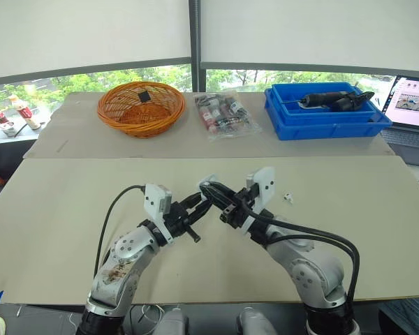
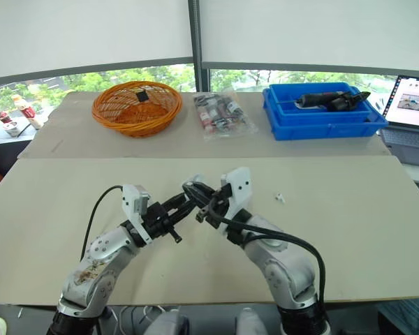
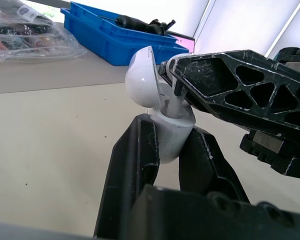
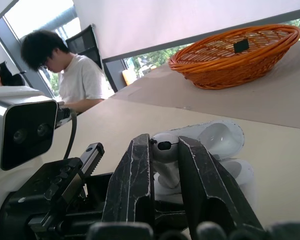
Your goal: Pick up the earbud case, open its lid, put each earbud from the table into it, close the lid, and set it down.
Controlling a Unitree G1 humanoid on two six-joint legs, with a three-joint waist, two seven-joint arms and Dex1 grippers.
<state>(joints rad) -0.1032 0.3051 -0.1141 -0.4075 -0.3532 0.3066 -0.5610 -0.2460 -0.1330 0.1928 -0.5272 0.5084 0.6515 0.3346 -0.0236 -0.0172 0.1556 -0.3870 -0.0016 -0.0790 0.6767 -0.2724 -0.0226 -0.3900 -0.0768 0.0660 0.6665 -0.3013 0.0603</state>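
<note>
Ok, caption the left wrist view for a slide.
Left claw grips the open earbud case; right claw holds an earbud inside.

Office lab, laptop (image 1: 413, 105), blue parts bin (image 1: 328, 127)

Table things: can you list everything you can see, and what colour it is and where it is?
earbud case: one, white, lid open, held above the table
earbud: one, white, at the case's mouth
other earbud: one, white, tiny, on the table right of the arms
basket: one, orange, far left
bag of small items: one, clear, far middle
tray: one, blue, far right, black gadget inside
laptop: one, grey, right edge
people: two, one in a white shirt, beyond the table
left tool: black, shut on the case
right tool: black, pinching the earbud
</note>
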